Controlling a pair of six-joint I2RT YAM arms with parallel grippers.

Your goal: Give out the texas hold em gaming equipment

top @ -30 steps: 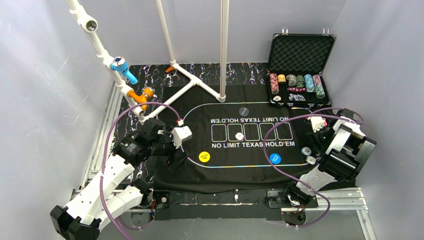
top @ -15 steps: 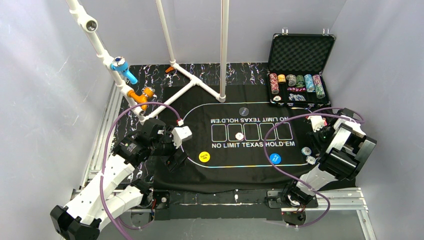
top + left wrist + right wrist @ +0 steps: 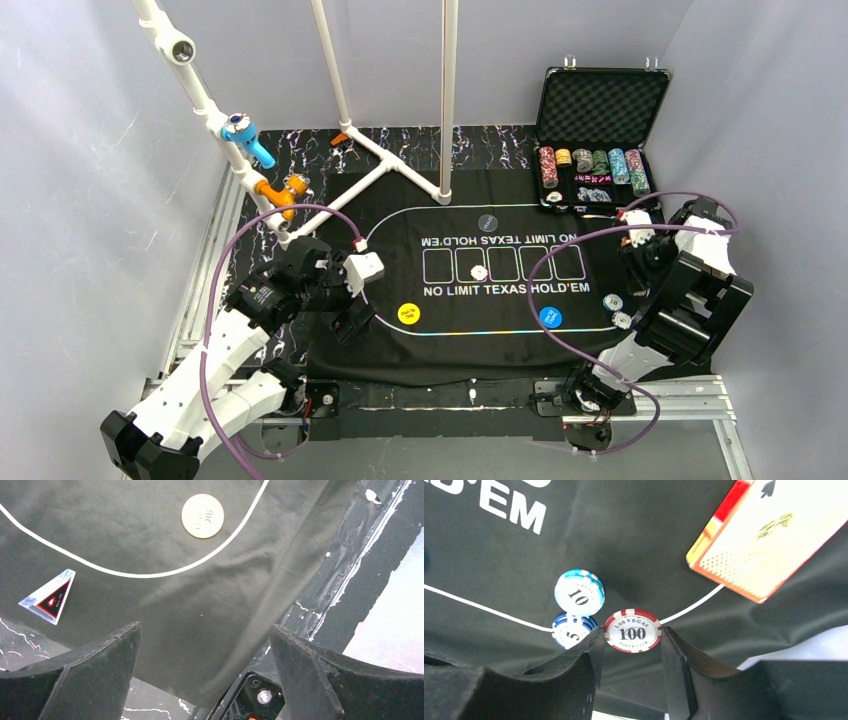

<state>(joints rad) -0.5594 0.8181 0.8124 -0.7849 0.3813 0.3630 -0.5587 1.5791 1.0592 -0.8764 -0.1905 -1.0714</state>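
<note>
A red-and-white chip [image 3: 632, 630] marked "100" lies flat between the fingers of the right hand [image 3: 631, 642], which is clenched on its rim over the right side of the black felt mat [image 3: 470, 345]. Just beside it, two small stacks of chips rest at the mat's white border line: a pale blue "10" stack just inside it and a darker blue "5" stack on it, edge to edge. A pack of cards [image 3: 769, 535], white-faced with a red edge, lies near them. Toward the mat's near edge sit a yellow disc [image 3: 409, 314] and a blue disc [image 3: 550, 317]; a small white disc [image 3: 479, 271] lies in one printed box. The left hand [image 3: 205, 630] hangs released, fingers wide, over the mat's near left corner, with a triangular "ALL IN" marker [image 3: 48, 596] close by. The open case [image 3: 598, 140] of chips stands at the far right of the tabletop [image 3: 300, 160].
</note>
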